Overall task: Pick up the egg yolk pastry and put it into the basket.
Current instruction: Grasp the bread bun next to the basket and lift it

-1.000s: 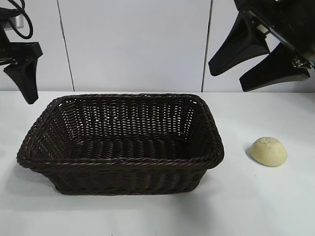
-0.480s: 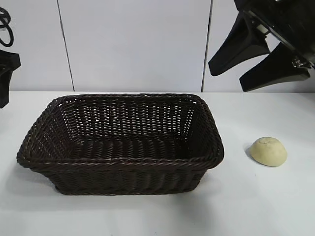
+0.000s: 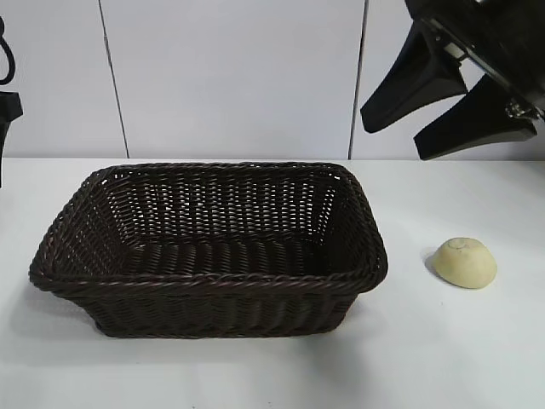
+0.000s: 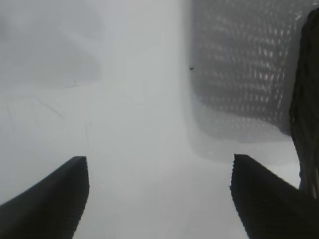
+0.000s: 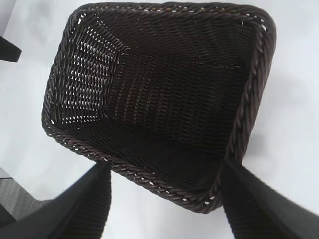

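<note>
Exterior view: egg yolk pastry (image 3: 465, 262) on white counter (image 3: 443, 358), lower right, apart from wicker basket (image 3: 209, 277). Right claw (image 3: 447, 102) upper right, fingers spread, empty. Left claw (image 4: 159, 199) at left edge, wide apart, empty.

The basket (image 3: 209, 247) sits on the table (image 3: 443, 358) left of centre in the exterior view, with the egg yolk pastry (image 3: 465, 262) on the table well apart to its right, outside it. The right gripper (image 3: 450, 95) hangs above and behind the pastry, its 2 fingers (image 3: 409, 81) spread and reaching down toward the basket's side; between those fingers, in the right wrist view, lies the basket's near rim. The left gripper (image 4: 159, 199) is off beyond the basket's left end, its 2 fingers apart over bare table, the basket wall (image 4: 306, 109) just outside one finger (image 4: 264, 199).
</note>
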